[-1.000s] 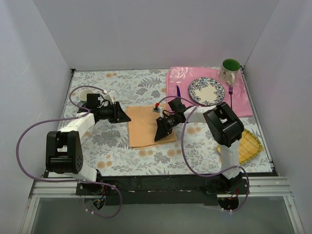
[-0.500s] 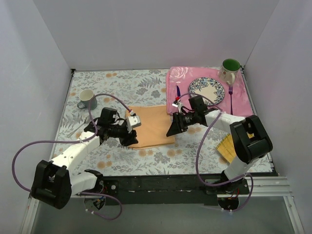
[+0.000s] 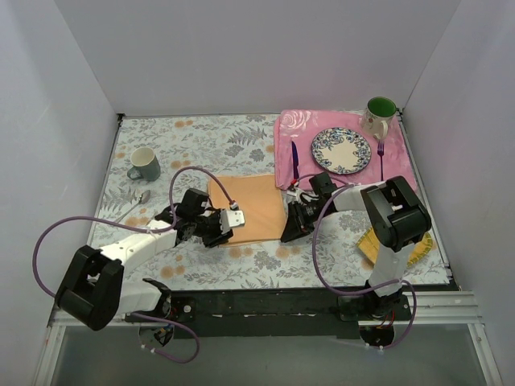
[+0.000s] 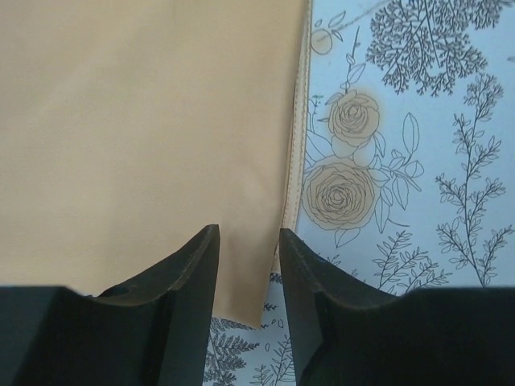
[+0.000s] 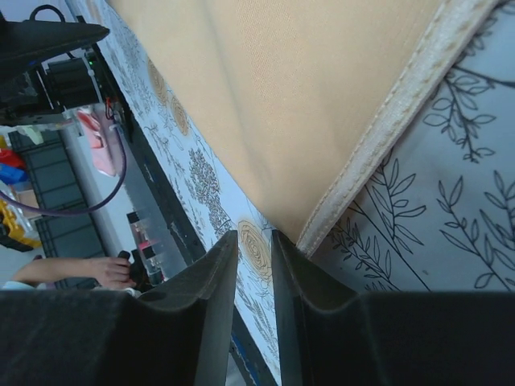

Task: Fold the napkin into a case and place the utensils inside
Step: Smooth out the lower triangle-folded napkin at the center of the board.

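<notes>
The peach-orange napkin lies flat on the floral table, folded to a rectangle with a stitched hem. My left gripper is down at its near-left corner. In the left wrist view the open jaws straddle that corner of the napkin. My right gripper is at the near-right corner. In the right wrist view its jaws stand a narrow gap apart with the napkin corner just beside one finger, not between them. The purple knife and fork lie on the pink placemat.
A patterned plate sits on the pink placemat, with a green-lined mug at its far corner. A grey mug and a spoon are at the left. A yellow woven mat lies under the right arm.
Both grippers have come toward the near edge and down: the left to the napkin's near-left corner, the right from over the napkin to the near-right corner.
</notes>
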